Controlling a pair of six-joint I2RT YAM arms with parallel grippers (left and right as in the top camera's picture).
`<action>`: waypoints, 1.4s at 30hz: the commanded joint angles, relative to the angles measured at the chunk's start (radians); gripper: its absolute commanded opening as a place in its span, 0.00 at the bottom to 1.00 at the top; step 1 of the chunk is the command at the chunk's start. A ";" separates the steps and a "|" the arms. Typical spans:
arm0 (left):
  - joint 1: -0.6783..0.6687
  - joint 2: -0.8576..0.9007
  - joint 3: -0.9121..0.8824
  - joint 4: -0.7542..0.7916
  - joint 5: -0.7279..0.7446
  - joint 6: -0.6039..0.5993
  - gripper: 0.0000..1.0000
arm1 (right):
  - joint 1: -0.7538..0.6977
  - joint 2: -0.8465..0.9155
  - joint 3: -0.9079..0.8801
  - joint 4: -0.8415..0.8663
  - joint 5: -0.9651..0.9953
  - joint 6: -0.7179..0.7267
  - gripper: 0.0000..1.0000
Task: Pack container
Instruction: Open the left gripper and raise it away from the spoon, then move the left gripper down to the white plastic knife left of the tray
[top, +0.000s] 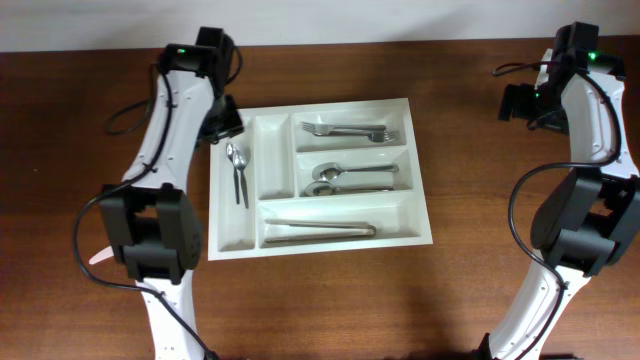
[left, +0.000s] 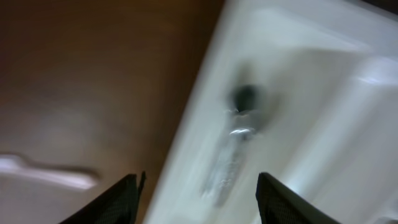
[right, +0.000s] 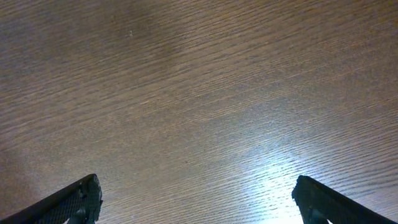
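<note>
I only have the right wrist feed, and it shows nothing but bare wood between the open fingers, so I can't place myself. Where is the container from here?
Observer: The container sits mid-table. Your right hand is off beyond its right side, toward the far edge of the table.
Operator: Is the left hand anywhere near it?
Observer: Yes. The left hand is open above the container's far left corner, close to the small spoons lying in the leftmost narrow compartment.
</note>
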 joint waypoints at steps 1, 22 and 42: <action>0.066 -0.044 0.010 -0.029 -0.139 -0.070 0.63 | -0.002 -0.038 0.017 0.000 -0.005 -0.006 0.99; 0.213 -0.082 -0.235 -0.017 -0.092 -0.572 0.63 | -0.002 -0.038 0.017 0.000 -0.005 -0.006 0.99; 0.215 -0.433 -0.889 0.291 -0.029 -0.984 0.74 | -0.002 -0.038 0.017 0.000 -0.005 -0.006 0.99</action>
